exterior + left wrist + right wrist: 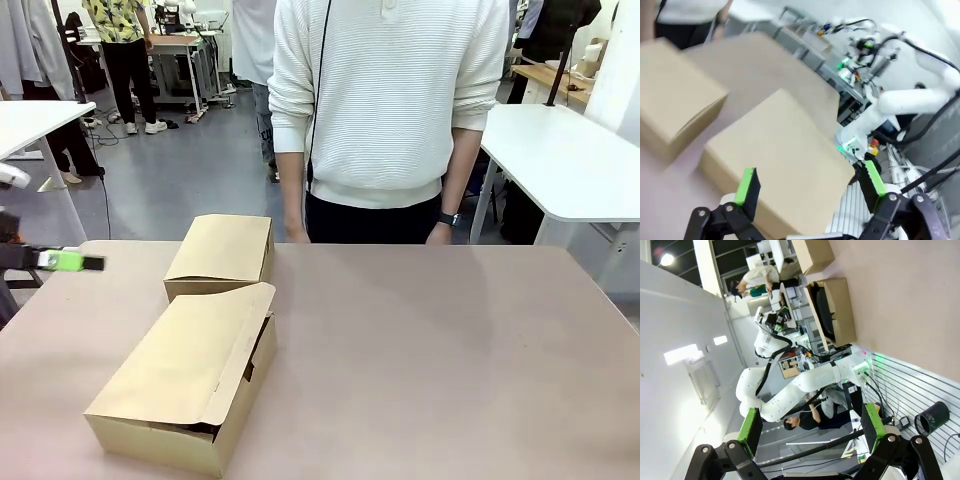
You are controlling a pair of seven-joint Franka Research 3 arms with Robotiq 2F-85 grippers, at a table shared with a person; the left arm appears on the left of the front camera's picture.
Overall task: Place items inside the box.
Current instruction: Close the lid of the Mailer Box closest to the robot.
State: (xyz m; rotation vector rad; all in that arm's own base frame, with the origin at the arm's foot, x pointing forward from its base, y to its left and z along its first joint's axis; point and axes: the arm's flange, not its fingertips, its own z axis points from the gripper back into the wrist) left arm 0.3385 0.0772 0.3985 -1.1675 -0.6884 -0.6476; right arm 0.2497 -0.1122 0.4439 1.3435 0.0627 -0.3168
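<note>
A near cardboard box (180, 390) lies on the table with its lid down but slightly ajar along the right side. The right wrist view looks from afar into that dark gap of the box (836, 310). My left gripper (75, 262) hangs at the table's left edge, apart from the box. In its own wrist view the left gripper (810, 185) is open and empty above the box lid (780, 160). My right gripper (811, 426) is open, empty and off the table. The pencil case, stapler, marker, pouch and knife are out of view.
A second, closed cardboard box (220, 253) stands just behind the first. A person in a white sweater (390, 100) stands at the far edge, hands down. The pinkish tabletop (450, 350) stretches right of the boxes.
</note>
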